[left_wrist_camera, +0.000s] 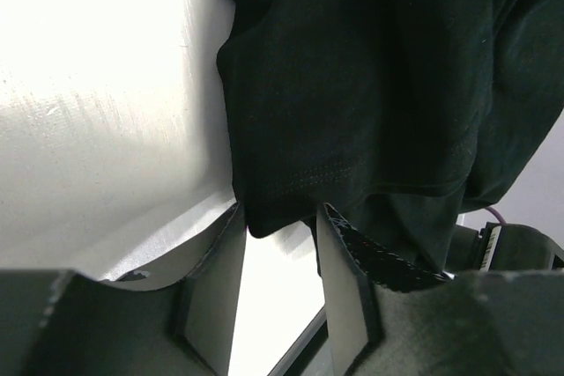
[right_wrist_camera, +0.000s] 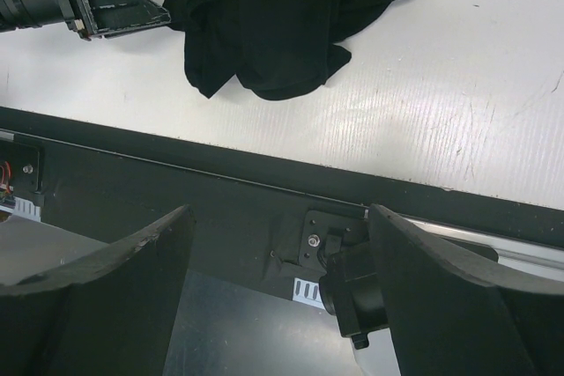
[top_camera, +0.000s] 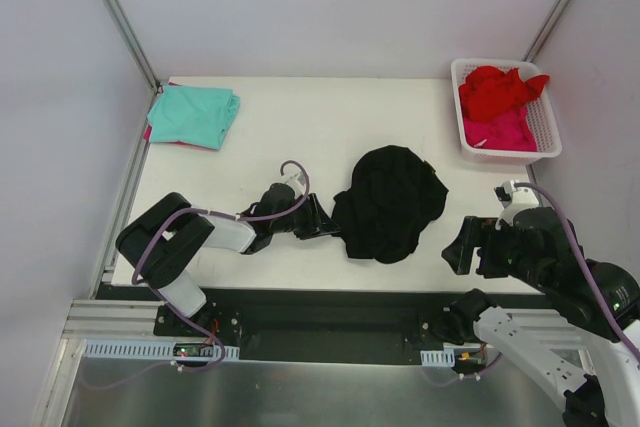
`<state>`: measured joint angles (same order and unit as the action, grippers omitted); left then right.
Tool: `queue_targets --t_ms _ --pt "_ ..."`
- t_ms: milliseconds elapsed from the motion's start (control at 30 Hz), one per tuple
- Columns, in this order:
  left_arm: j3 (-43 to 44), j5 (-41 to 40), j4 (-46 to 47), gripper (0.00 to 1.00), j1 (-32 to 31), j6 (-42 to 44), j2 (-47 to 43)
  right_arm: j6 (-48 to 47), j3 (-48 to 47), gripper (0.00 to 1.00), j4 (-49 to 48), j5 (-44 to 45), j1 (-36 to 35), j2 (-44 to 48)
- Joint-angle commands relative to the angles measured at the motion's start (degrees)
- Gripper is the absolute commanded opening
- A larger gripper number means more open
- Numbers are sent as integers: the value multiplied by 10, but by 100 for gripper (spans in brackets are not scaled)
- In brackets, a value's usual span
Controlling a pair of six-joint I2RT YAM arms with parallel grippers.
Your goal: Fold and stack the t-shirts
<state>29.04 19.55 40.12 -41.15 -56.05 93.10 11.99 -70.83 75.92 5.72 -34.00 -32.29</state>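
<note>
A large black t-shirt (top_camera: 388,202) lies crumpled in the middle of the table. My left gripper (top_camera: 325,219) is low at the shirt's left edge. In the left wrist view its jaws (left_wrist_camera: 280,213) stand open, with a corner of the black hem (left_wrist_camera: 352,85) between the fingertips. My right gripper (top_camera: 470,247) is open and empty, right of the shirt and apart from it. In the right wrist view it (right_wrist_camera: 275,217) hangs over the table's front edge, and the shirt (right_wrist_camera: 282,15) lies beyond. A folded teal shirt (top_camera: 193,114) lies at the back left.
A white slotted basket (top_camera: 550,137) at the back right holds a red shirt (top_camera: 497,90) on a pink one (top_camera: 500,132). A red-pink edge shows under the teal shirt. A black rail (right_wrist_camera: 220,182) runs along the table's front edge. Walls enclose the table's sides.
</note>
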Motion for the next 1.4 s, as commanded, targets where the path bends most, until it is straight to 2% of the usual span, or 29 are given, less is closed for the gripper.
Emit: queue_targets --t_ms 0,167,267,300,367,400,567,767,1000,1200,1367 --pt "2 14 32 34 6 -3 1 7 -16 83 31 3 -2 7" --pt "8 4 1 24 6 -1 -27 6 -12 83 29 6 -2 8" --pt "35 -22 -99 10 6 28 -79 6 1 84 19 4 -1 12" --pt "44 -28 -151 0 7 36 -110 6 3 83 15 3 -2 14" --pt "75 -45 -203 0 6 52 -141 6 10 84 5 1 -3 16" --pt "91 -57 -262 0 6 61 -165 5 14 84 3 1 -3 17" --pt "248 -62 -398 0 10 109 -202 1 43 84 -28 5 -3 24" --pt "487 -73 -593 0 19 144 -168 4 75 84 -69 7 -3 36" --pt "776 -109 -763 0 19 169 -94 10 97 84 -81 3 -3 53" --pt "985 -151 -779 0 15 262 -81 -10 162 84 -108 8 -3 86" --pt "1046 -140 -755 0 14 299 -103 -29 162 84 -131 16 -3 114"
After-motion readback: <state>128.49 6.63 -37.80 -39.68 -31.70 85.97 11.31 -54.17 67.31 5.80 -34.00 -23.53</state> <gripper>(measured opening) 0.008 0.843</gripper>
